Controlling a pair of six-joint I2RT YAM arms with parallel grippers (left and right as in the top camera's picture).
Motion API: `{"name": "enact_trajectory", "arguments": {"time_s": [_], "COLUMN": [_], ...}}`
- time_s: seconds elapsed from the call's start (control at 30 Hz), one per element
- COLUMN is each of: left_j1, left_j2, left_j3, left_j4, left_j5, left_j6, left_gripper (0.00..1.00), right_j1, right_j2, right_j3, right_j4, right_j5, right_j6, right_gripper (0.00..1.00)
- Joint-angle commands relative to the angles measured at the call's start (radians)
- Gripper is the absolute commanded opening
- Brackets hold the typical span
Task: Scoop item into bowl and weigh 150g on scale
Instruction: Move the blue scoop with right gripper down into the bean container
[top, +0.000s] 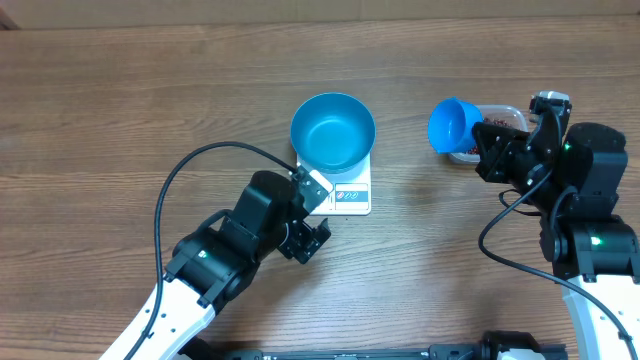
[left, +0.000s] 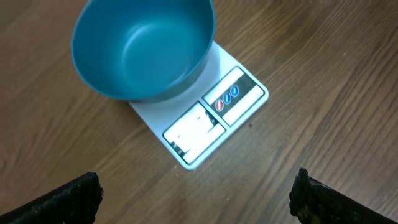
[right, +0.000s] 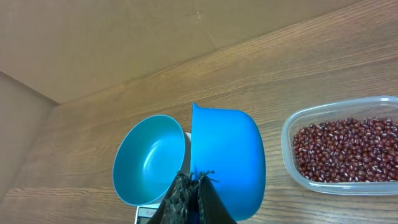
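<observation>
While bowl (top: 333, 130) opens upward, scale (top: 352, 196) extends frontward.

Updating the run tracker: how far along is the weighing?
Done: bowl sits empty on the scale; right claw grips the scoop. In hand: scoop, apparently empty, hangs by the tub. Left: scoop beans into bowl, reach target weight. Left claw open beside the scale.

No words, brand names or numbers can be read in any view. The only signs stand on the scale (left: 227, 62): three small slanted oval marks (left: 227, 98), one red and two blue, in a dark strip near its front edge. Beside them the display window (left: 193, 129) looks pale, with no digits legible. From overhead the marks are only specks
</observation>
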Motion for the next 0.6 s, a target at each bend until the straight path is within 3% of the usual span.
{"name": "enact_trajectory", "arguments": {"time_s": [0.0,0.57], "left_j1": [0.000,0.000], "left_j2": [0.004,0.004], "left_j3": [-0.005,-0.005], "left_j4": [0.048,0.056], "left_j5": [-0.009,-0.008], "left_j6": [0.039,0.041], "left_gripper": [1.00,1.00], "right_j1": [-0.006,-0.006], "right_j2": [0.001,0.001], "right_j3": [0.032,0.033], "right_j4": [0.003,-0.002], "right_j5": [0.009,0.027], "right_j6": [-0.008,-0.012], "right_gripper": [0.04,0.04]}}
